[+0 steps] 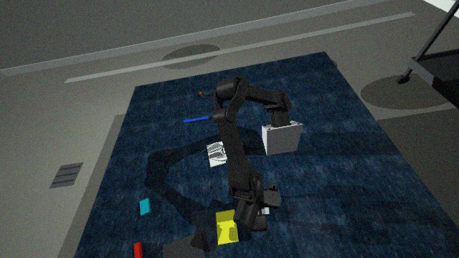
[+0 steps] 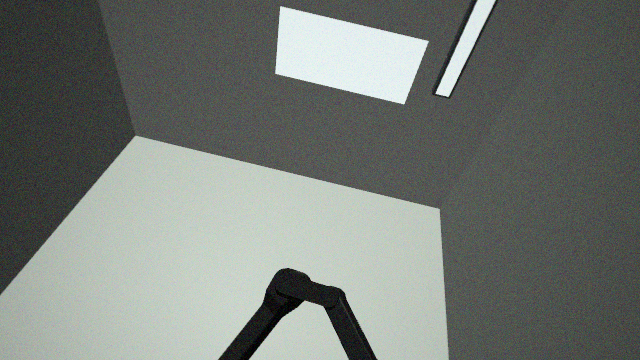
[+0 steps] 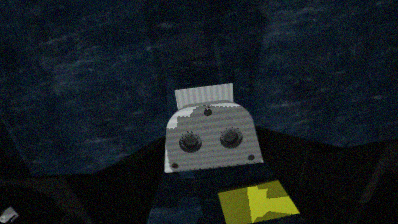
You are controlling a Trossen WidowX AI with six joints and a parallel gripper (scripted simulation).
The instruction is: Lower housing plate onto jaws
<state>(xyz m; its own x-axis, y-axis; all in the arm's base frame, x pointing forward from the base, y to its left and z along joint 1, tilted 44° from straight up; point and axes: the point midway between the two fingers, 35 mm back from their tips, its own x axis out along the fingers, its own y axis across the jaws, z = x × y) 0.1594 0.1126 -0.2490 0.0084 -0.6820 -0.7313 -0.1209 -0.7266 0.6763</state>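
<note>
Wrist view: dark fingers [image 1: 272,198] grip the pale plate [image 1: 266,211] [image 3: 210,150], its two round fittings showing, near a yellow block [image 1: 226,231] [image 3: 272,202] on the blue counter [image 1: 323,172] [image 3: 75,75].

Three views: one high, one aimed upward, one riding the arm.
The top camera looks steeply down, canted, from well back, over the blue bench [image 1: 323,172], the floor and the whole arm [image 1: 233,150] [image 2: 305,290]. The exterior one tilts up at wall and ceiling, catching only the arm's bent upper part. The wrist camera looks down close over the bench; it and the top view share the yellow block [image 1: 227,229] [image 3: 260,202].
</note>
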